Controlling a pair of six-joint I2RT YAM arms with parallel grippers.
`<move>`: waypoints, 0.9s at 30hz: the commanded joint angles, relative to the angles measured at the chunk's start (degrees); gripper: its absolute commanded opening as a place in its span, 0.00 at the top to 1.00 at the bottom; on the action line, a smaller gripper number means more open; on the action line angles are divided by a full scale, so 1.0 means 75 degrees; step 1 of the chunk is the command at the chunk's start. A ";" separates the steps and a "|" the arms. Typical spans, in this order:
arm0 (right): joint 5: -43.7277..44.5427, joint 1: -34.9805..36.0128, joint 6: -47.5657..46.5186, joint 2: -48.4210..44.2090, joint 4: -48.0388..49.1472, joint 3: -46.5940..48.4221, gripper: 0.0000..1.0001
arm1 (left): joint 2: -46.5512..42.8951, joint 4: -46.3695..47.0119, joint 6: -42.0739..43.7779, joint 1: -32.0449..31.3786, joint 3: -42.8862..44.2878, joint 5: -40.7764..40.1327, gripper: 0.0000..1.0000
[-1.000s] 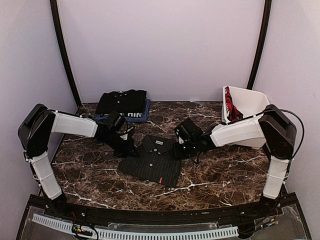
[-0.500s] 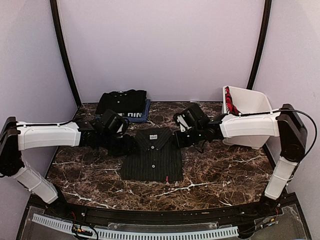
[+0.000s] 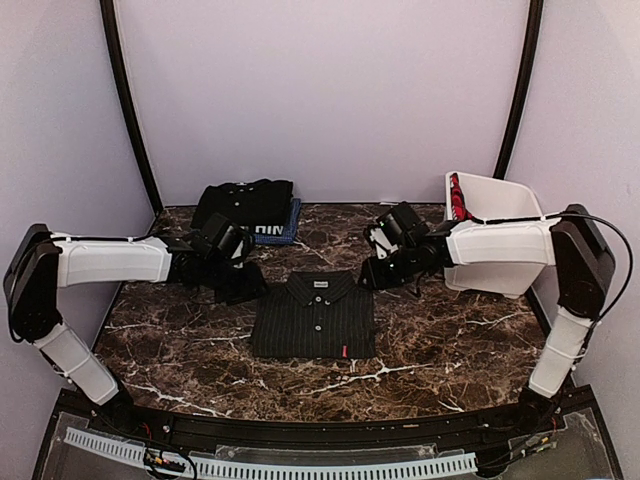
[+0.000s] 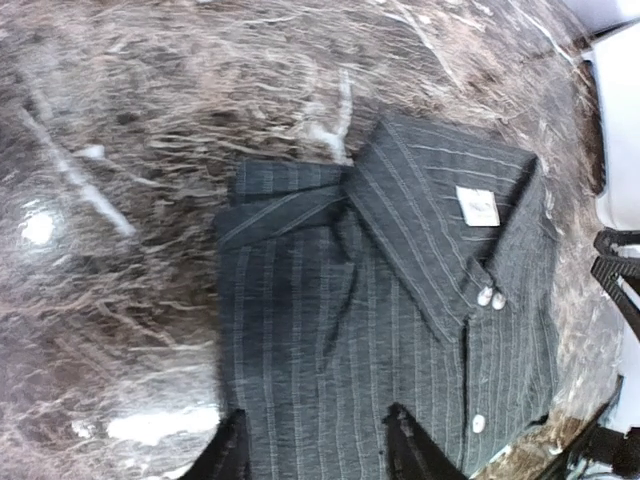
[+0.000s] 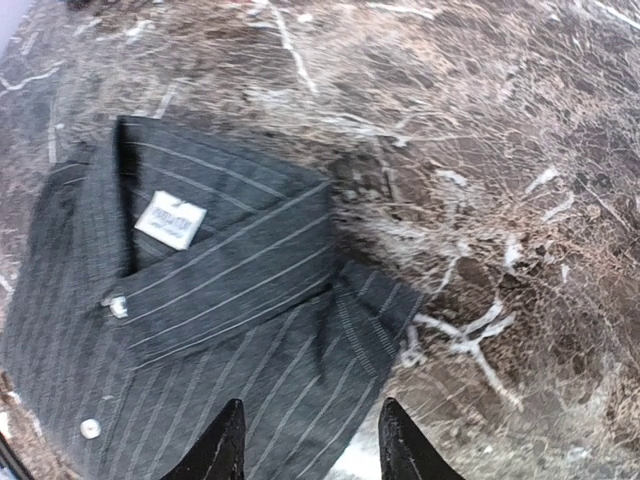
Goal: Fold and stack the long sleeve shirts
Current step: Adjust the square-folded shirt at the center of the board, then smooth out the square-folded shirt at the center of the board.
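Observation:
The pinstriped black shirt (image 3: 315, 316) lies folded into a neat rectangle at the table's middle, collar toward the back. It partly fills the left wrist view (image 4: 400, 300) and the right wrist view (image 5: 180, 330). My left gripper (image 3: 245, 285) is open and empty above the shirt's left shoulder (image 4: 320, 450). My right gripper (image 3: 378, 273) is open and empty above its right shoulder (image 5: 308, 445). A folded black shirt (image 3: 245, 203) with white lettering lies on a folded blue shirt at the back left.
A white plastic basket (image 3: 495, 225) stands at the back right with a red and black cloth (image 3: 460, 212) hanging in it. The tabletop is dark brown marble (image 3: 450, 340).
Both grippers have let go of the pinstriped shirt and pulled back toward the rear. The shirt now lies squared up and a little farther right.

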 commanded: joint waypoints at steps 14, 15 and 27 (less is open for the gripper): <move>-0.0961 0.1512 0.1463 -0.1090 0.0943 -0.1911 0.77 | 0.1357 0.1624 -0.0052 -0.0048 0.0567 0.1577 0.63; -0.0959 0.1529 0.1506 -0.1064 0.0998 -0.2041 0.77 | 0.1414 0.1616 -0.0066 -0.0039 0.0568 0.1528 0.63; -0.0928 0.1615 0.1611 -0.1039 0.0869 -0.2719 0.74 | 0.1863 0.1641 -0.0092 0.0001 0.0491 0.1594 0.68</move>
